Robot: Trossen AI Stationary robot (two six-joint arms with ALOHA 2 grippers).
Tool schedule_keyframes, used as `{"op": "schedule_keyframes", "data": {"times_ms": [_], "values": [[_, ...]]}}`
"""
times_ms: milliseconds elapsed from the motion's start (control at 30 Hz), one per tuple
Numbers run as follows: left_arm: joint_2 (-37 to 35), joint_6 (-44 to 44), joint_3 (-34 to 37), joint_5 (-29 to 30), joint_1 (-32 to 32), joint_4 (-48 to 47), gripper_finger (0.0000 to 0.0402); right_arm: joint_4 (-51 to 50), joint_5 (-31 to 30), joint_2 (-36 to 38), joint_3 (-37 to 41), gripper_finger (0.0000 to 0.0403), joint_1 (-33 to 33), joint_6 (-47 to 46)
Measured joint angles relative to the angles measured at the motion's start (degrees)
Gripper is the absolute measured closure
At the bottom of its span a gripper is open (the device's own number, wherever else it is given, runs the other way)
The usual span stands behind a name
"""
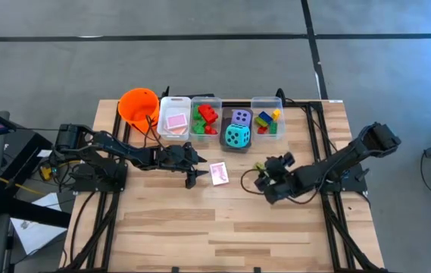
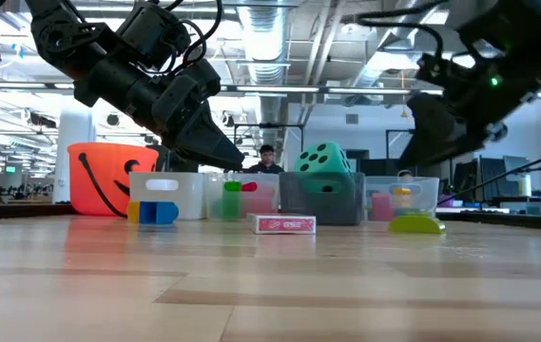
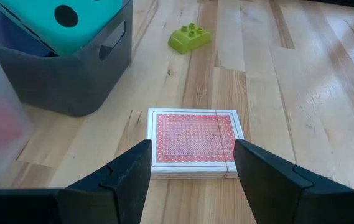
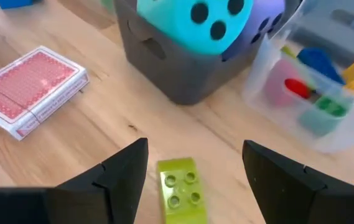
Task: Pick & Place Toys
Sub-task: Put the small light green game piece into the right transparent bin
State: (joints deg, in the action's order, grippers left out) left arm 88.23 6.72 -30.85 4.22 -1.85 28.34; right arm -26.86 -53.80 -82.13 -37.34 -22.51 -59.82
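Note:
A pink-white deck of cards [image 1: 219, 173] lies flat on the wooden table in front of the bins. My left gripper [image 1: 198, 169] is open just left of it. In the left wrist view its fingers [image 3: 133, 171] stand on either side of the deck's near end [image 3: 194, 163] without touching it. A lime-green brick [image 4: 179, 186] lies on the table right of the deck. My right gripper [image 1: 261, 173] is open, and the brick lies below its fingers [image 4: 124, 168], apart from them. A teal die [image 1: 237, 136] and a purple die [image 1: 241, 117] sit in a dark bin.
An orange bucket [image 1: 138, 106] stands at the far left. Beside it are a clear bin with pink cards [image 1: 176, 121], a clear bin with red and green bricks [image 1: 206, 120], the dark bin [image 3: 71, 81] and a clear bin with coloured bricks [image 1: 267, 121]. A blue-yellow brick [image 2: 156, 211] lies near the bins.

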Motion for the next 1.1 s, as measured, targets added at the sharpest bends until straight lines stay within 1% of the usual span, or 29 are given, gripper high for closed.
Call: {"op": "schedule_keyframes", "data": {"times_ms": [67, 200, 267, 433, 667, 767, 867, 1000, 1100], "values": [[0.0, 0.0, 0.0, 0.0, 0.0, 0.0, 0.0181, 4.6, 0.2, 0.0, 2.3, 0.0148, 0.0, 0.2], [0.0, 0.0, 0.0, 0.0, 0.0, 0.0, 0.0181, 13.1, 3.6, 0.0, 6.0, 0.0148, 1.1, 3.4], [0.0, 0.0, 0.0, 0.0, 0.0, 0.0, 0.0181, 15.7, 4.7, 0.0, 7.3, 0.0147, 1.6, 4.8], [0.0, 0.0, 0.0, 0.0, 0.0, 0.0, 0.0181, 16.8, 5.8, 0.0, 9.3, 0.0147, 2.4, 5.0], [0.0, 0.0, 0.0, 0.0, 0.0, 0.0, 0.0181, 17.7, 7.7, 0.0, 12.1, 0.0147, 2.4, 1.5], [0.0, 0.0, 0.0, 0.0, 0.0, 0.0, 0.0181, 21.7, 8.3, 0.0, 13.1, 0.0147, 2.3, 2.5], [0.0, 0.0, 0.0, 0.0, 0.0, 0.0, 0.0181, 26.0, 10.7, 0.0, 14.4, 0.0147, 2.5, 4.9], [0.0, 0.0, 0.0, 0.0, 0.0, 0.0, 0.0181, 26.7, 13.4, -0.1, 15.4, 0.0147, 3.3, 5.2], [0.0, 0.0, 0.0, 0.0, 0.0, 0.0, 0.0181, 26.8, 13.5, -2.1, 15.5, 0.0147, 3.6, 5.2]]}}
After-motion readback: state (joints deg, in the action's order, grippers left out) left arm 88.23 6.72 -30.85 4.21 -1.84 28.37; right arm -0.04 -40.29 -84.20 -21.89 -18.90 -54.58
